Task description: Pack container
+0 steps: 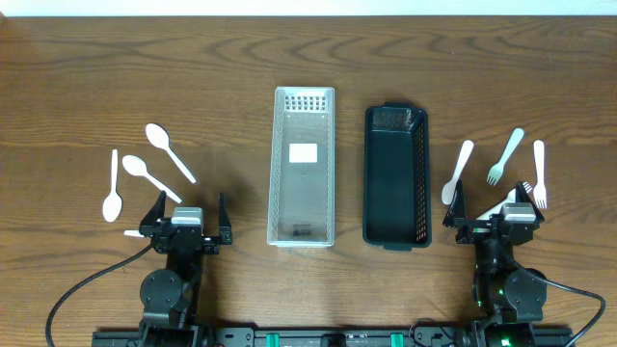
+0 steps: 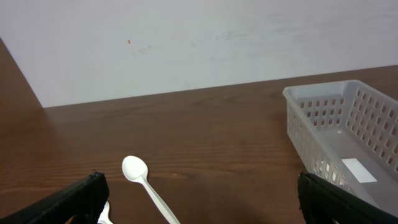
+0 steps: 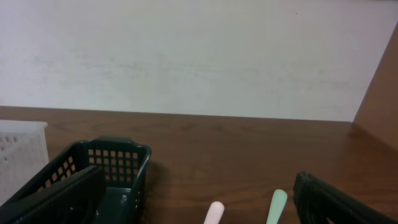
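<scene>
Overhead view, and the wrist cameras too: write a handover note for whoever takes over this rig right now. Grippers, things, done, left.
The left gripper is open and empty; the right gripper is too.
The white basket and the dark basket lie side by side in the middle, with no cutlery in either.
Three spoons lie left of the white basket; a fourth spoon and three forks lie right of the dark basket.
Done: nothing packed yet.
Left: all the cutlery; which basket it goes in, the pictures do not tell.
</scene>
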